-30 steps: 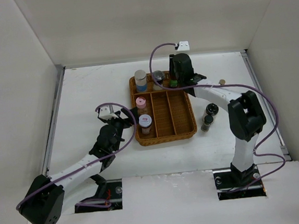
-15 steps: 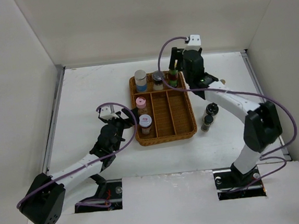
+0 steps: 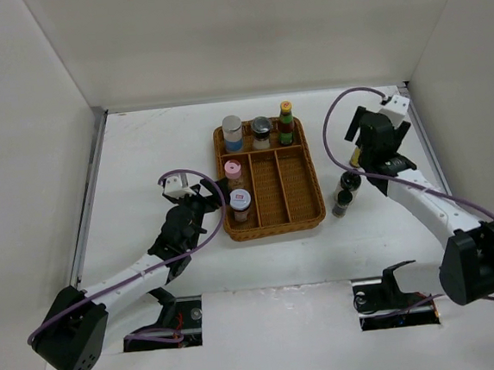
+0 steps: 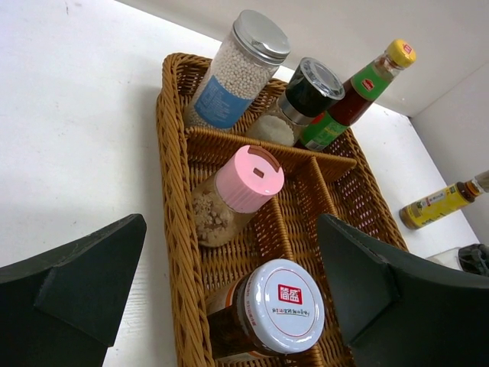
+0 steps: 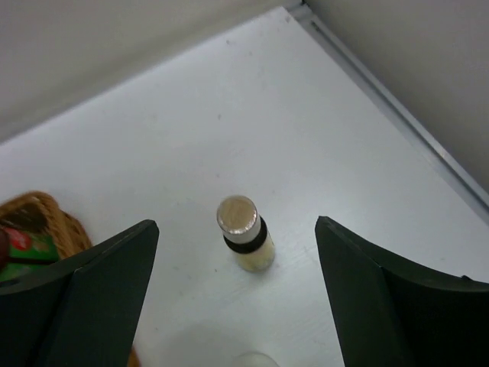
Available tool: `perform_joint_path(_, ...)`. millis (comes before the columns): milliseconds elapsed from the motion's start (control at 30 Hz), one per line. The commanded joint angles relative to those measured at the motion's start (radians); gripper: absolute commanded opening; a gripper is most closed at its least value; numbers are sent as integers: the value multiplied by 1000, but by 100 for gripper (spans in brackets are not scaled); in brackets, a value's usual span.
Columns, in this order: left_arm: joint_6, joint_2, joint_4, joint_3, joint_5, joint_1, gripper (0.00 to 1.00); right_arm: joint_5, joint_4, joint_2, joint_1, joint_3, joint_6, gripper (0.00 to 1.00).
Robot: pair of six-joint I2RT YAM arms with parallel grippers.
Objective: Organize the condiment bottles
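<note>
**A:** What has changed at the wicker tray (image 3: 274,231)?

**B:** The yellow-capped green-label bottle (image 3: 286,123) now stands at the right end of the tray's back row. It is beside the dark-lidded jar (image 3: 262,132) and the grey-capped blue-label bottle (image 3: 233,132). A second ago the right end effector (image 5: 235,225) was over that corner. It has let go and swung off to the tray's right.

**A:** And its jaws?

**B:** Apart and holding nothing. They point down at a small silver-capped bottle (image 5: 246,237) standing on the surface (image 3: 141,160), right of the tray.

**A:** The rest?

**B:** The pink-lidded jar (image 3: 234,170) and the white-lidded jar (image 3: 241,203) sit in the tray's left lane. 2 dark bottles (image 3: 345,191) stand together just beyond the tray's right rim. The left end effector (image 4: 231,220) has not moved. Its jaws are apart and empty, just off the tray's left rim.

**A:** So?

**B:** I'd judge 5 in and 3 still out. The silver-capped one looks like the next pick.
</note>
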Motion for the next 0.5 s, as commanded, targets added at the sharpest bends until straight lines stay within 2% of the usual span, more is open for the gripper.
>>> perform_joint_path(0,-19,-11,55,-3,21,2,97,-9,-49,44,-6,-1,30,91)
perform_joint_path(200,-20,-29,51,-10,21,2,97,-113,45,116,-37,28,13,84)
perform_joint_path(333,-20,-34,48,-11,21,2,97,-101,4,166,-52,73,19,76)
perform_joint_path(467,-20,-32,48,-13,21,8,97,-106,4,205,-67,71,22,72)
